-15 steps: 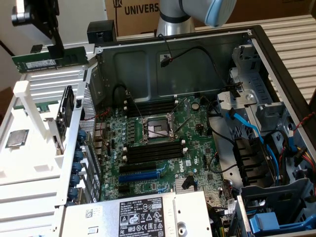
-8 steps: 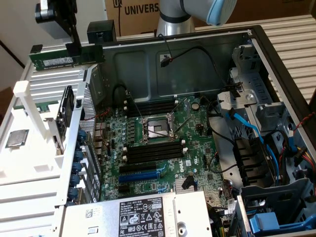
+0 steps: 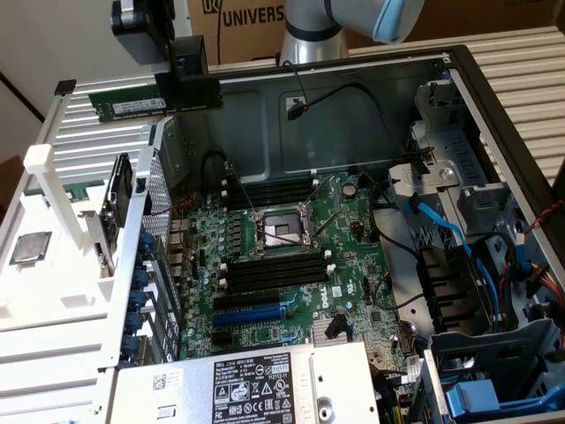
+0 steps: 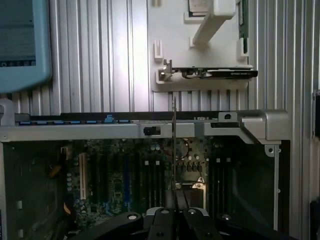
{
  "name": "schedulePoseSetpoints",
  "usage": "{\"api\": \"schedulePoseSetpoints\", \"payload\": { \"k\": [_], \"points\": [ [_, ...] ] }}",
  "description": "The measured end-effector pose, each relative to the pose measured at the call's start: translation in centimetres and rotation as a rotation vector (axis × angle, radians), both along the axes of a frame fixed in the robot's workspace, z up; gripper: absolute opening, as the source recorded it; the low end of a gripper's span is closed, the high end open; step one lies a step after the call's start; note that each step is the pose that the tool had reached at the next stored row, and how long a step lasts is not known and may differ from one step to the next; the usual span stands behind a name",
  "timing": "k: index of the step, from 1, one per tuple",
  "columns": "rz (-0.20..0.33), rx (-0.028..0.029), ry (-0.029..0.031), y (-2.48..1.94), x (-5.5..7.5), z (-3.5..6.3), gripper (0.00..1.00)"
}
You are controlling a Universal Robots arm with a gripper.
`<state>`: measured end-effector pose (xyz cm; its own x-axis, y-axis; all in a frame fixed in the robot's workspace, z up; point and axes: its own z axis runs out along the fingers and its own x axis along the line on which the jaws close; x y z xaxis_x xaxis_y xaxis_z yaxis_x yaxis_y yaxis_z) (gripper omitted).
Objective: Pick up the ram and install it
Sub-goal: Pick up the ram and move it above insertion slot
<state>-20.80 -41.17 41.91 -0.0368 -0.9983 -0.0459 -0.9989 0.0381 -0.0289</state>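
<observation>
End effector: one, black (image 3: 189, 88), its fingers closed on the ram, at the exterior view's upper left. In the wrist view (image 4: 173, 210) it is clamped on the stick's near end.
Ram: one thin green stick (image 3: 128, 106) with a white label, held level in the air above the case's side wall and well apart from the slots. The wrist view shows it edge-on (image 4: 173, 150) as a narrow line over the open case.
Computer case: one (image 3: 256, 124), open, grey sheet metal.
Motherboard: one (image 3: 353, 256), green, flat on the case floor.
CPU socket: one (image 3: 278, 231), a square metal frame.
Memory slots: long and black (image 3: 274, 269) with white end clips, in two banks, one on each side of the socket. The number in each bank cannot be told.
Expansion slot: one blue slot (image 3: 252, 314).
Cables: flat blue ones (image 3: 441, 230) near the drive bays.
Sticker: one (image 3: 252, 384), black and white, on a metal box. Its print is too small to read.
Cardboard box: one (image 3: 252, 16), reading "UNIVERS".
Fixture: one, white plastic (image 3: 53, 291), carrying a square silver chip (image 3: 26, 247).
Counter: ribbed, pale metal (image 3: 521, 53).
</observation>
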Motion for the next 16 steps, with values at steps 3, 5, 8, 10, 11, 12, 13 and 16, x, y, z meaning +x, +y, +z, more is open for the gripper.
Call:
{"api": "schedulePoseSetpoints", "payload": {
  "k": [3,5,8,10,11,12,13,16],
  "points": [
    [0.000,0.0000,0.0000,0.00,1.4,-0.43,0.12],
    [0.000,0.0000,0.0000,0.00,2.3,-0.79,0.12],
    [0.000,-0.0001,0.0001,0.00,3.7,-1.34,0.12],
    [0.000,0.0001,-0.0001,0.00,4.6,-1.71,0.12],
    [0.000,0.0001,-0.0001,0.00,5.0,-1.91,0.12],
    [0.000,0.0000,0.0000,0.00,5.5,-2.07,0.12],
    [0.000,-0.0001,0.0001,0.00,5.9,-2.26,0.12],
    [0.000,0.0000,0.0000,0.00,7.3,-2.81,0.12]
  ]
}}
